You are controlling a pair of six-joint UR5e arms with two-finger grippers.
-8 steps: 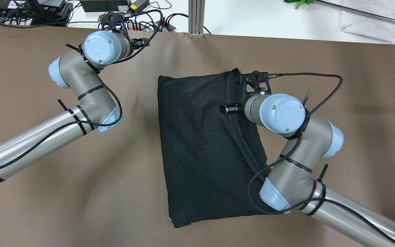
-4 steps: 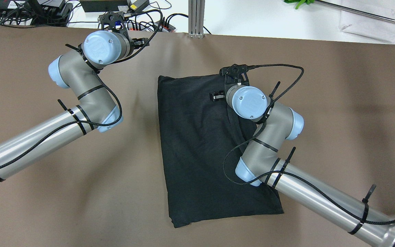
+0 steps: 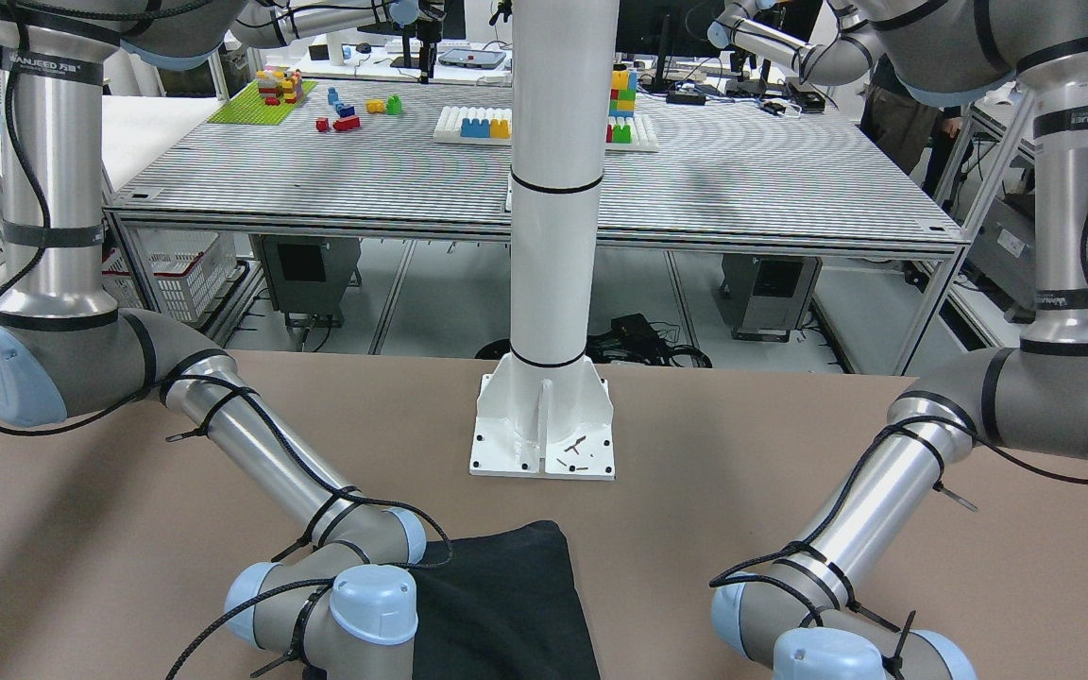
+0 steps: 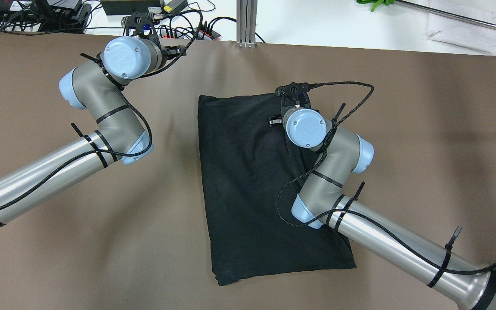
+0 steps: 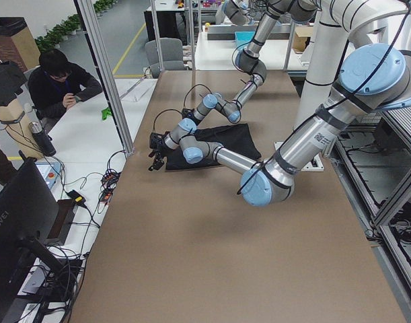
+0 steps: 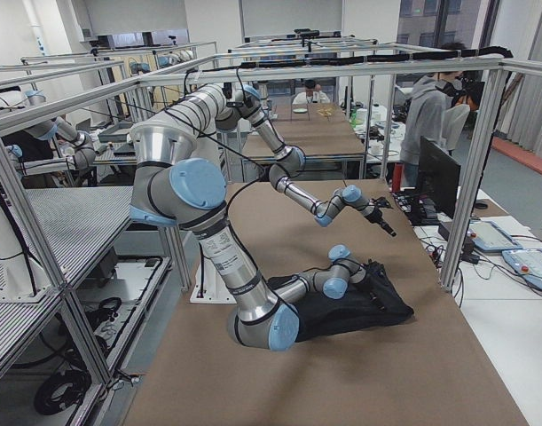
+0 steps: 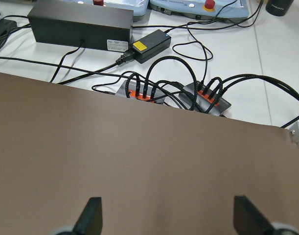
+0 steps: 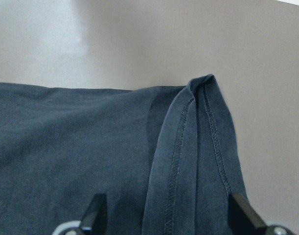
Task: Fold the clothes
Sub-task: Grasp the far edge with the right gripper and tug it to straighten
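Hovering at the far left, the left two-finger gripper [image 7: 168, 219] has its black fingertips spread wide and empty over the smooth matte brown table [image 4: 58, 249]. It is just short of the far edge, where braided black cables [image 7: 173, 88] loop into grey hubs. Over to the middle now: the dark charcoal soft fabric garment [image 4: 248, 185] lies flat on the table, folded into a rough, slightly skewed rectangle with soft rounded corners. At its far right corner a doubled hem strip [image 8: 198, 147], lined with neat rows of stitching, rises to a blunt point. The right two-finger gripper [image 8: 169, 218] sits right over that hem, fingers splayed apart, gripping nothing.
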